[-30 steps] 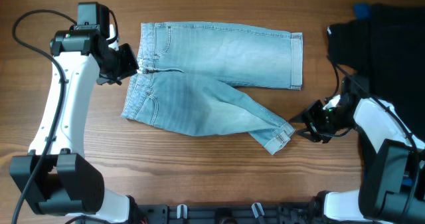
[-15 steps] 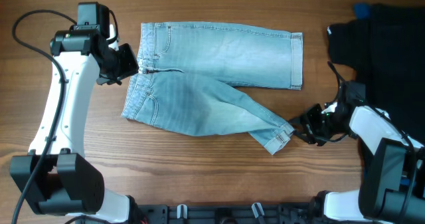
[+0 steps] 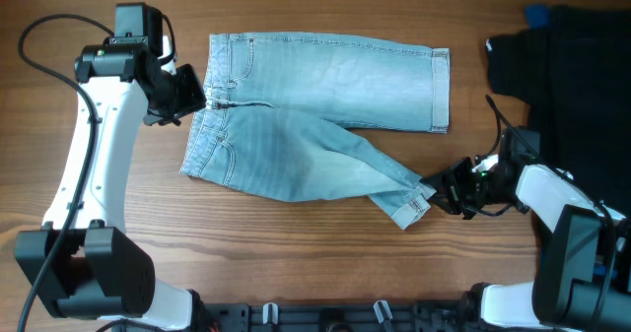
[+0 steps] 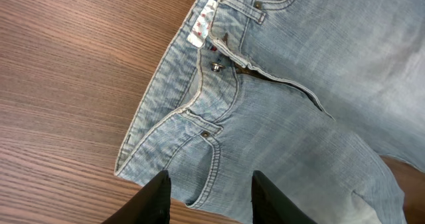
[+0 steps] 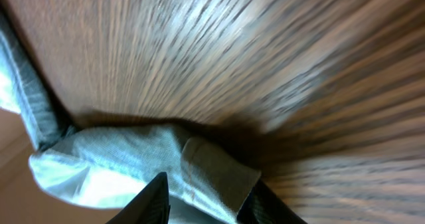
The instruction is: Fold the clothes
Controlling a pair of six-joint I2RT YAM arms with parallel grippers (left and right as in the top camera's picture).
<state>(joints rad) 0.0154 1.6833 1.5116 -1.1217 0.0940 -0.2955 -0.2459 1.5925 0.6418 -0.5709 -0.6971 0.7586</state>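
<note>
Faded woven denim shorts [image 3: 325, 76], metal stud [image 4: 216, 66]; matt grained wooden table [image 3: 296, 258]

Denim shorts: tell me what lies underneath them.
The denim shorts lie on the wooden table, with bare wood showing around their edges. Anything else beneath the fabric is covered and cannot be seen.
</note>
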